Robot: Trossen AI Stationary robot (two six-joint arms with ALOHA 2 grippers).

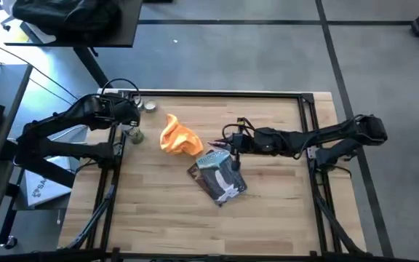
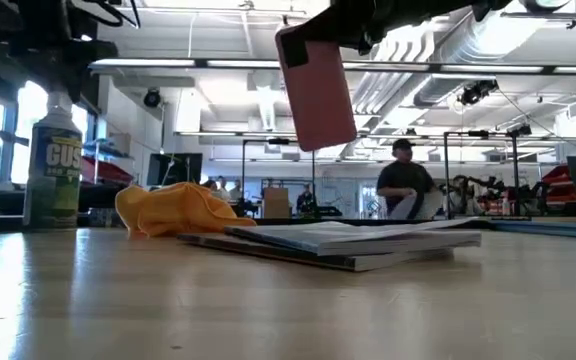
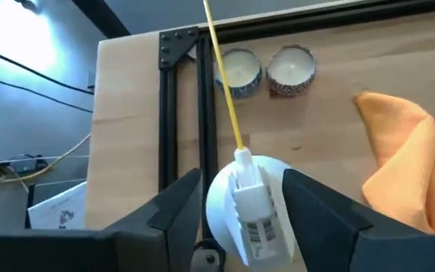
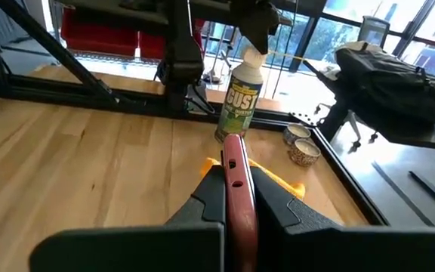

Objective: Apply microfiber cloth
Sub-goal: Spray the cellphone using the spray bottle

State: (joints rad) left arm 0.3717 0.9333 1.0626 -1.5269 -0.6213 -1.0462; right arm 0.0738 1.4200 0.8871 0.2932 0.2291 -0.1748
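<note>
The orange-yellow microfiber cloth [image 1: 178, 137] [image 2: 171, 209] [image 3: 406, 166] lies crumpled on the wooden table, left of centre, with no gripper on it. A pink-backed phone [image 2: 316, 86] [image 4: 234, 177] hangs in the air in my right gripper [image 1: 229, 143] [image 4: 232, 198], just right of the cloth and above a blue-grey printed magazine [image 1: 219, 177] [image 2: 353, 240]. My left gripper [image 1: 131, 118] [image 3: 244, 200] is over a spray can [image 1: 136, 135] [image 2: 53, 160] [image 4: 240, 106] standing near the table's left edge. My left gripper has the can's white cap [image 3: 225, 198] between its two fingers, coming from above and pointing down. The can stands upright with its base on the table. My right gripper pinches one end of the phone [image 4: 235, 208] between its two fingers, which press on its flat faces. It comes from the table's right side. The phone is lifted clear and slants down below the fingers [image 2: 313, 110].
Two small round tins [image 1: 149, 107] [image 3: 264, 69] sit at the far left corner beside the black table frame [image 3: 174, 113]. Bare wood lies along the near half of the table [image 1: 195, 225]. A person [image 2: 404, 178] stands in the room far behind.
</note>
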